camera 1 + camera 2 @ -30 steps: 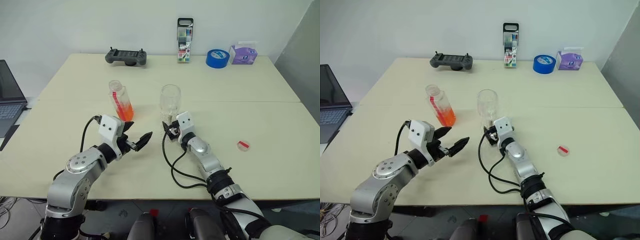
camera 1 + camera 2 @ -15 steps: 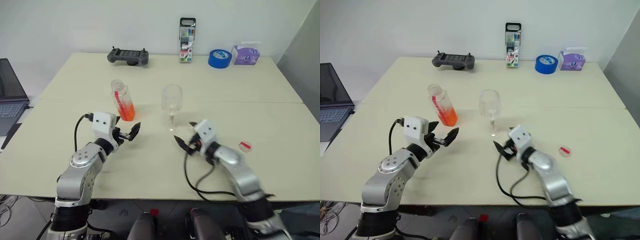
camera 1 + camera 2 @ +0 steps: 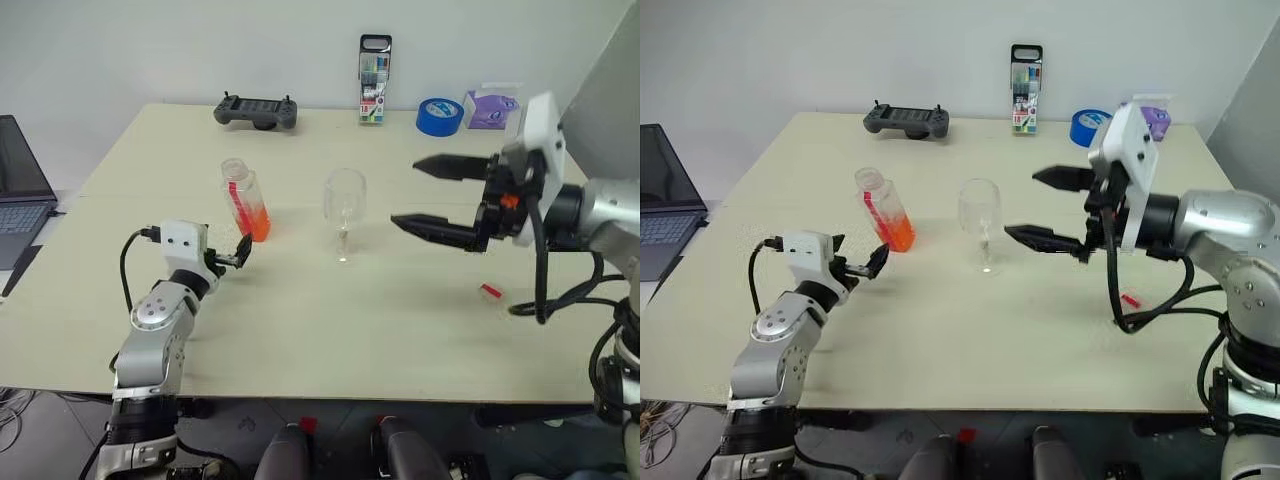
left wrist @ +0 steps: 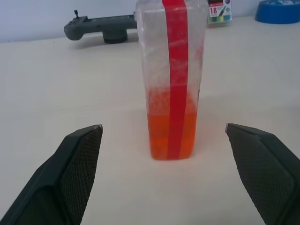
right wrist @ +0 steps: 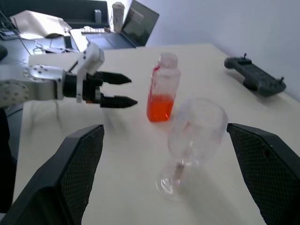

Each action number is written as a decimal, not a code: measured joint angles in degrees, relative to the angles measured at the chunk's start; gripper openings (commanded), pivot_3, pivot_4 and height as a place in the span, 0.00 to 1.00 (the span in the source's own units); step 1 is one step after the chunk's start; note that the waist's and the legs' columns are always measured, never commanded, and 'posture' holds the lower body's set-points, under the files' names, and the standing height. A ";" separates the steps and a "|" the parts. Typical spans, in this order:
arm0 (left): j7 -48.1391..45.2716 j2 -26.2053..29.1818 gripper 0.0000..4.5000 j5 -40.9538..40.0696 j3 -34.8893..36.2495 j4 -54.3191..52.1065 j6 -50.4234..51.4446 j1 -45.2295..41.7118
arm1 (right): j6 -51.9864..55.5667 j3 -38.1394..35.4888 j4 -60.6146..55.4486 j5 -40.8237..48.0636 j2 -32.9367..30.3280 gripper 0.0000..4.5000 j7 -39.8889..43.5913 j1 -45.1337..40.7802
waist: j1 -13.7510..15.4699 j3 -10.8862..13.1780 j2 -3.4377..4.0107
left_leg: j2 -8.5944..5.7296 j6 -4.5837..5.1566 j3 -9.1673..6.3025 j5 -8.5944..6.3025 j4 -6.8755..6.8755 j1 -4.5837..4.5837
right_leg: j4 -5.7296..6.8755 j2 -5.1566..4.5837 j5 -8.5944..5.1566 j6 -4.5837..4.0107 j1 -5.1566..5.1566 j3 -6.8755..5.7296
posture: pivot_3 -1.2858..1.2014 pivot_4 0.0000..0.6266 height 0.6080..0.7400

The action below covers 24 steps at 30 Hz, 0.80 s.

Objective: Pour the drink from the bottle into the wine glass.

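The left gripper [image 3: 238, 256], jaws wide, sits level just before the uncapped bottle [image 3: 244, 200] (drink low inside) to clasp it, while the right gripper [image 3: 432, 196], wide and empty, hangs beside the glass [image 3: 343, 205] standing mid-desk [image 3: 330, 320].

The small clear plastic bottle [image 4: 172, 79] looks cloudy, with a glossy red strip. The stemmed wine glass [image 3: 343, 205] is clear, smooth glass. The matt beige counter [image 3: 330, 330] looks smooth. The black tool fingertips [image 4: 79, 159] have a finely knurled texture.
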 measured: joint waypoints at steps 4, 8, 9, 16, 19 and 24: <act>-1.77 0.00 1.00 -0.56 -0.07 2.01 -0.01 -2.75 | -0.83 4.21 2.48 -1.10 -2.67 1.00 1.73 -0.64 | -0.03 0.01 -0.01 | -0.08 0.00 0.03 0.00 0.00 -0.03 | -0.04 -0.14 0.01 0.02 -0.05 0.01 | 0.52 0.24 1.00; -3.30 -0.11 1.00 -0.55 -0.53 3.88 -0.07 -5.92 | -2.33 6.38 3.79 -1.25 -2.82 1.00 2.79 -3.73 | -0.12 0.01 -0.02 | -0.05 0.00 -0.02 0.00 0.00 -0.04 | -0.01 -0.14 0.01 0.02 -0.09 -0.02 | 0.52 0.24 1.00; -3.55 -0.11 1.00 -0.36 -0.55 4.68 -0.10 -6.56 | -2.74 6.63 3.89 -1.29 -2.82 1.00 2.88 -3.88 | -0.12 0.01 -0.02 | -0.04 0.00 -0.02 0.00 -0.01 -0.04 | 0.00 -0.13 0.01 0.02 -0.09 -0.04 | 0.52 0.24 1.00; -4.47 0.02 1.00 1.77 -1.51 14.44 -4.22 -12.32 | -3.71 8.41 4.36 -1.33 -2.71 1.00 2.77 -3.31 | -0.11 0.02 -0.03 | -0.05 0.00 -0.04 0.00 0.02 -0.10 | 0.02 -0.13 0.01 0.02 -0.11 -0.10 | 0.52 0.24 1.00; -4.94 -0.01 1.00 2.42 -1.55 18.38 -7.09 -16.01 | -3.73 8.46 4.39 -1.41 -2.72 1.00 2.66 -3.00 | -0.09 0.02 -0.03 | -0.07 0.00 -0.05 0.00 0.02 -0.15 | 0.02 -0.14 0.02 0.02 -0.17 -0.07 | 0.52 0.24 1.00; -4.71 -0.88 1.00 3.53 -1.90 24.49 -10.59 -20.36 | -3.75 8.50 4.37 -1.50 -2.72 1.00 2.36 -2.70 | -0.07 0.02 -0.03 | -0.07 0.00 -0.09 0.00 0.02 -0.26 | 0.03 -0.17 0.03 0.03 -0.28 -0.08 | 0.52 0.24 1.00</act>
